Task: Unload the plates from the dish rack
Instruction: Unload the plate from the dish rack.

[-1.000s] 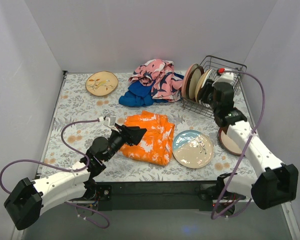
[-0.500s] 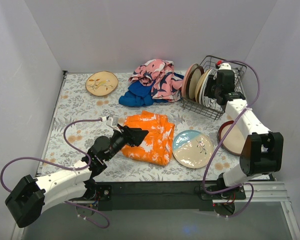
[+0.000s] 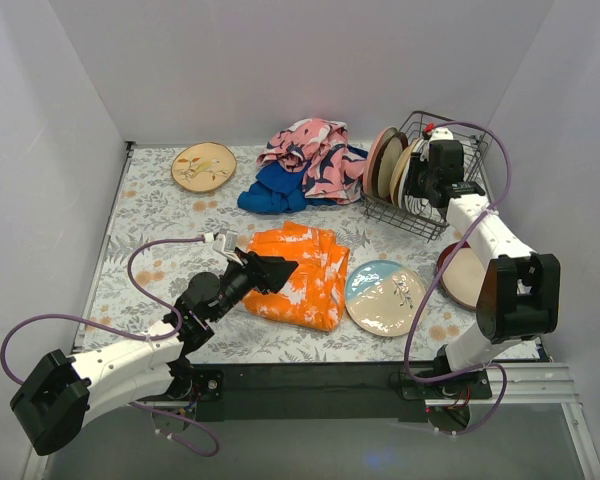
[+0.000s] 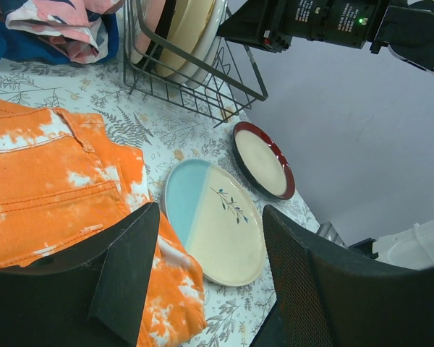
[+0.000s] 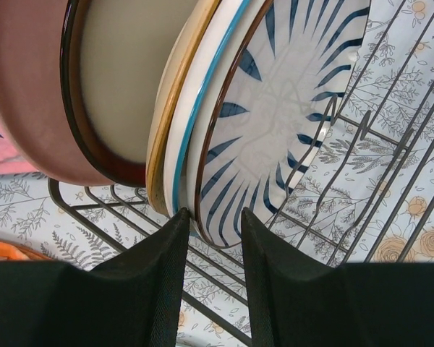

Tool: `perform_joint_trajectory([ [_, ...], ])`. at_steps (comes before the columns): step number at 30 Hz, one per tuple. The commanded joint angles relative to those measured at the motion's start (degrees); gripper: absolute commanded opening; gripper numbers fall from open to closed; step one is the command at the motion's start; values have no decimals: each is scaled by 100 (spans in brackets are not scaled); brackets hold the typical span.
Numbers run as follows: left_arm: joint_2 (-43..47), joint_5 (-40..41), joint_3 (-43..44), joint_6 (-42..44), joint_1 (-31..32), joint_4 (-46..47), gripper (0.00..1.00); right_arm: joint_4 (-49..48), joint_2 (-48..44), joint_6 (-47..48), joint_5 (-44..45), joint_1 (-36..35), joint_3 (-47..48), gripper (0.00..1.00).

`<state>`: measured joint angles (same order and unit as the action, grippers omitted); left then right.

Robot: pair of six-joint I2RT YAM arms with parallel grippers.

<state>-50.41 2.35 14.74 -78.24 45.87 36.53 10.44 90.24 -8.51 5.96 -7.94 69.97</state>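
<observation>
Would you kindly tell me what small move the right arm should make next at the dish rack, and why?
Probably ease the right gripper slightly forward, so the rim of the striped plate slides between its fingers. Its jaws stand apart, and that rim sits only at the mouth of the gap, with the blue-edged plate leaning close beside it in the dish rack.

So the left arm point(image 3: 130, 365), white links with black joints, is stretched from the near-left corner of the tabletop point(image 3: 155, 215) on a diagonal toward the middle. Its black two-finger left gripper point(image 3: 272, 268) sits well above the surface, jaws wide apart, nothing between them. The right arm point(image 3: 490, 245), same build, rises at the near-right edge and reaches to the far-right corner. The right gripper point(image 3: 417, 187) points toward the left edge, fingers point(image 5: 159, 282) just a narrow gap apart.
</observation>
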Motion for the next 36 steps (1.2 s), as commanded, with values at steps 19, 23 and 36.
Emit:
perform_joint_trajectory([
  [19, 75, -24, 143, 45, 10, 100, 57, -244, -50, -27, 1610, -295, -28, 31],
  [23, 93, -24, 134, 45, 10, 91, 57, -279, -76, -151, 1795, -348, -133, 31],
  [36, 120, -24, 134, 45, 10, 82, 57, -279, -156, -608, 2428, -392, -327, 31],
])
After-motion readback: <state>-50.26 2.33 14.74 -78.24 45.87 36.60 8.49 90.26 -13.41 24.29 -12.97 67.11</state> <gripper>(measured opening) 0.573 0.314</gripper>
